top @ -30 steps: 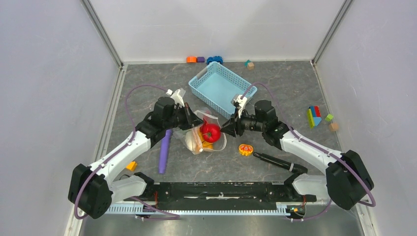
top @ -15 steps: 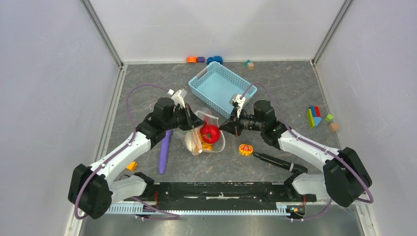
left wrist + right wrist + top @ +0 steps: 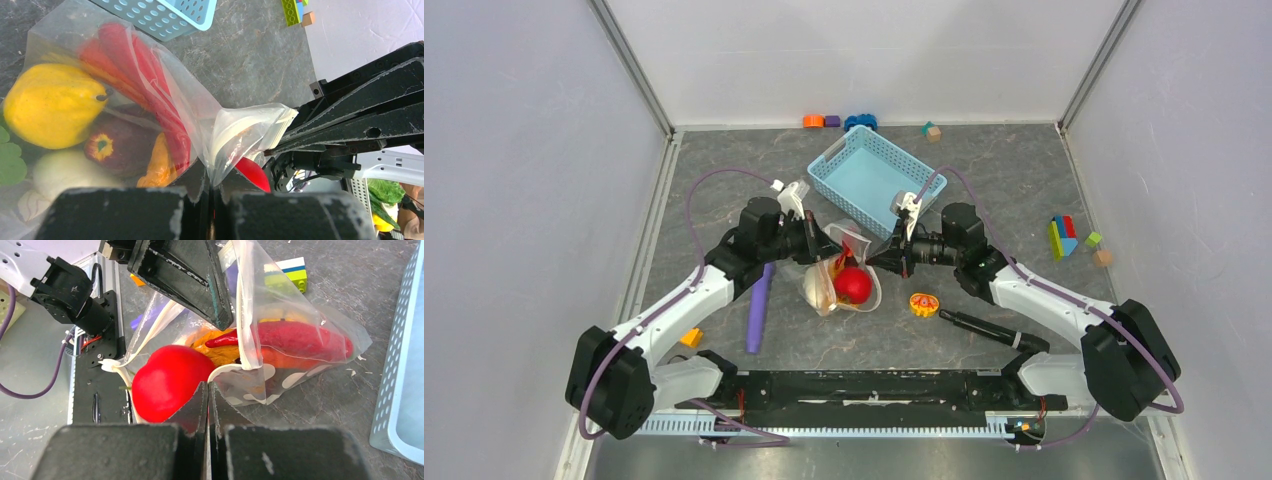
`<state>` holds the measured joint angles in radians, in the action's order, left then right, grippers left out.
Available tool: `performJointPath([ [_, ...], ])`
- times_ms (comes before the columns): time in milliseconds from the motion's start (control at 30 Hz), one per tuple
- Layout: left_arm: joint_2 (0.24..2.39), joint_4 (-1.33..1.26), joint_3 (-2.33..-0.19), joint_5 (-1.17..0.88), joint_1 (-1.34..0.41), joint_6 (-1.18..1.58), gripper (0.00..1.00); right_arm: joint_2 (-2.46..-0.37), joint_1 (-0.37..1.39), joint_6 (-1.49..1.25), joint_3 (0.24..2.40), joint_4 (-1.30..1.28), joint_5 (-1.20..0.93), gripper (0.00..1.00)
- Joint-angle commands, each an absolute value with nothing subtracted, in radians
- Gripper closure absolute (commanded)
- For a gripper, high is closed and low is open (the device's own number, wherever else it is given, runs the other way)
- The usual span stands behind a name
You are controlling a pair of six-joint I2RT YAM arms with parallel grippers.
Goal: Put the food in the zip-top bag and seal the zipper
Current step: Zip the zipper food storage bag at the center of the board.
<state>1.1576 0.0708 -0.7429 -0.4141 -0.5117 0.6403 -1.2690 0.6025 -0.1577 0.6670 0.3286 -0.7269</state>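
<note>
Left gripper and right gripper are both clamped on film at opposite sides of the zip-top bag mouth, I judge to tension it. The food lies bagged mid-table, with the tomato at the opening. I can't tell whether the zipper is mated.

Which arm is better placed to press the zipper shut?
Probably the right. The right gripper is shut on the mouth edge of the bag beside the tomato; the left gripper pinches film farther back and can anchor it.
</note>
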Motion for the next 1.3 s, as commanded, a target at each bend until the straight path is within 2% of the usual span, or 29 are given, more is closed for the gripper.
performJointPath([
  [0, 1.16, 0.01, -0.776, -0.465, -0.508, 0.614, 0.98, -1.23, 0.611, -0.131, 0.686, 0.367, -0.77, 1.0],
  [167, 1.157, 0.006, -0.792, -0.492, -0.508, 0.641, 0.98, -1.198, 0.61, -0.138, 0.72, 0.307, -0.75, 1.0],
  [367, 1.163, 0.037, -0.819, -0.504, -0.509, 0.682, 0.98, -1.217, 0.611, -0.195, 0.841, 0.101, -0.664, 1.0],
  [700, 1.182, 0.094, -0.852, -0.495, -0.509, 0.699, 0.95, -1.148, 0.616, -0.247, 0.882, -0.019, -0.598, 1.0],
  [967, 1.251, 0.102, -0.865, -0.486, -0.509, 0.667, 0.92, -1.221, 0.634, -0.305, 0.874, -0.063, -0.422, 1.0],
  [1133, 1.287, 0.072, -0.893, -0.458, -0.508, 0.636, 0.8, -1.284, 0.641, -0.32, 0.928, -0.093, -0.408, 1.0],
  [1200, 1.297, 0.1, -0.91, -0.447, -0.508, 0.615, 0.72, -1.286, 0.644, -0.316, 0.951, -0.108, -0.403, 1.0],
  [1267, 1.293, 0.113, -0.92, -0.452, -0.508, 0.596, 0.57, -1.284, 0.647, -0.313, 0.972, -0.128, -0.386, 1.0],
])
